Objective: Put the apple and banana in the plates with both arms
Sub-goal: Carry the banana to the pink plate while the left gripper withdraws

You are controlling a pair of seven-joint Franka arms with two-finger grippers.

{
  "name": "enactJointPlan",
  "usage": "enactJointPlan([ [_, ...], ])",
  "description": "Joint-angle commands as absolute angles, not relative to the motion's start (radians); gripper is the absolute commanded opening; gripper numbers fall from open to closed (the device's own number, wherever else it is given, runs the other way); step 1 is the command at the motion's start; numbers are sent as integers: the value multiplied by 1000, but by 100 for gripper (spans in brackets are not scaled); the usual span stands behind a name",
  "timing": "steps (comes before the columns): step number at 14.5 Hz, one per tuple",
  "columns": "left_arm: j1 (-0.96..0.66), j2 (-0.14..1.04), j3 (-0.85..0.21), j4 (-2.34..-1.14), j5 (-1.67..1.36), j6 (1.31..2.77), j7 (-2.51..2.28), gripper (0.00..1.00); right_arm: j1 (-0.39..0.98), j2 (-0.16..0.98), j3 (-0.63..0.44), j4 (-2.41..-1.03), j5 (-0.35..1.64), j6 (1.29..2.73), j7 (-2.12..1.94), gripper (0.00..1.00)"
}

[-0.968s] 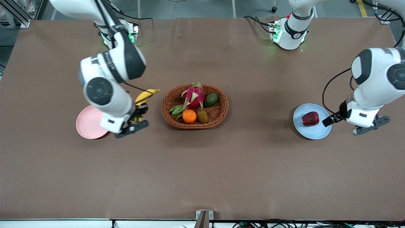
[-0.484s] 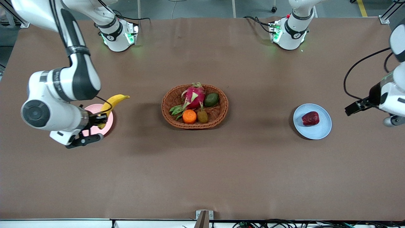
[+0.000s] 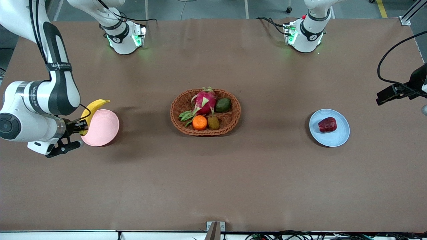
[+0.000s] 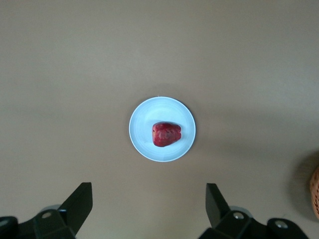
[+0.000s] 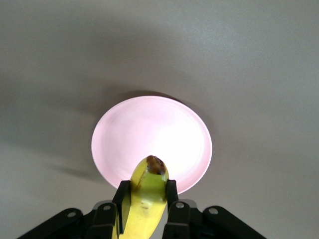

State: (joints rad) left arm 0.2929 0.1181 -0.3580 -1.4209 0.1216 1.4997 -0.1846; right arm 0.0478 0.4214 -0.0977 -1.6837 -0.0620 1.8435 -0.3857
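**Banana held over the pink plate, apple on the blue one**

Banana point(image 3: 93, 110) is in the right gripper point(image 3: 77, 128), up in the air. The claw is clenched on one end of it, and the free end sticks out over the rim of the pink plate point(image 3: 103, 131). In the right wrist view the two fingers point(image 5: 172, 196) press on both sides of the yellow skin, with the dark tip pointing at the plate.

The banana looks light and a bit soft. It is long and curved, so being held by one end may make it swing or tip. A hold near its middle would likely be steadier. Its skin looks smooth and could slip.

The apple point(image 3: 327, 124) lies on the blue plate point(image 3: 340, 136), toward the left arm's end of the table. It looks small, hard and shiny. The left gripper point(image 4: 148, 206) hangs high above that plate, spread wide and holding nothing. This arm is still rising.

The wicker basket point(image 3: 233, 116) of other fruit sits between the two plates.
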Motion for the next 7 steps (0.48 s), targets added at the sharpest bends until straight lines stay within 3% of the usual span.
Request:
enactJointPlan([
  [1, 148, 69, -209, -1420, 103, 1447, -111, 100, 23, 443, -78, -1720, -86, 1917, -391, 2],
  [5, 59, 6, -66, -1486, 8, 1434, -52, 100, -8, 498, -78, -1717, -86, 1986, -420, 4],
  [7, 48, -24, -54, -1518, -11, 1436, -48, 100, -9, 517, -77, -1715, -86, 2023, -420, 4],
])
